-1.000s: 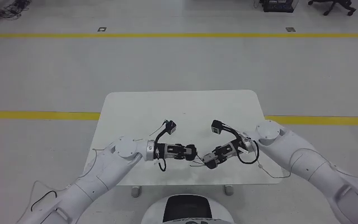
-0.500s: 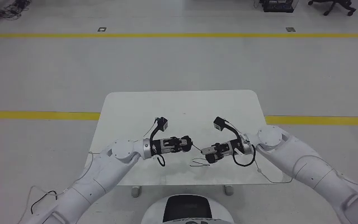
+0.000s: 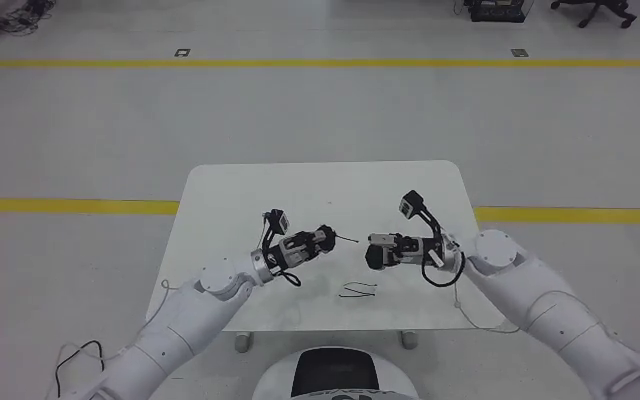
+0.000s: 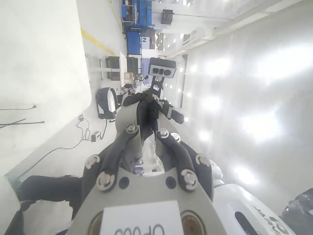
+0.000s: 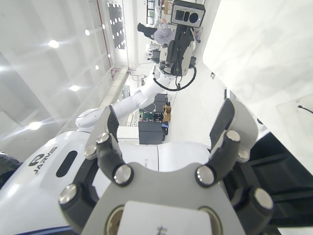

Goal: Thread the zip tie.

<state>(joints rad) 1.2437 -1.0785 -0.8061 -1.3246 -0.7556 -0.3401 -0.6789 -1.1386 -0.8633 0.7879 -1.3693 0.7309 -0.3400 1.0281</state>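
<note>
Left gripper (image 4: 146, 105): clenched tight, its two grey fingers pressed together. Seen from above, a thin black plastic zip tie (image 3: 347, 239) pokes out past the tips, pinched there and held in the air over the desk.
Right gripper (image 5: 168, 111): spread wide and holding nothing, with its black ribbed pads (image 5: 220, 121) well apart.
Between the two: the grippers face each other above the middle of the desk, near but not touching. The free end of the held tie points toward the right gripper and stops just short of it.
Loose black zip ties (image 3: 359, 291): these lie flat on the desk close to its front edge, about midway along it, nearer that edge than either gripper and roughly between them. From the left wrist camera they look like three thin strands, two of them crossing.
White desk with rounded corners (image 3: 300, 190): both arms reach in over its front edge, one from each front corner.
Pale grey floor (image 3: 100, 130): one yellow line (image 3: 320, 63) runs along it beyond the desk's back edge, and a second passes level with the desk's sides.
</note>
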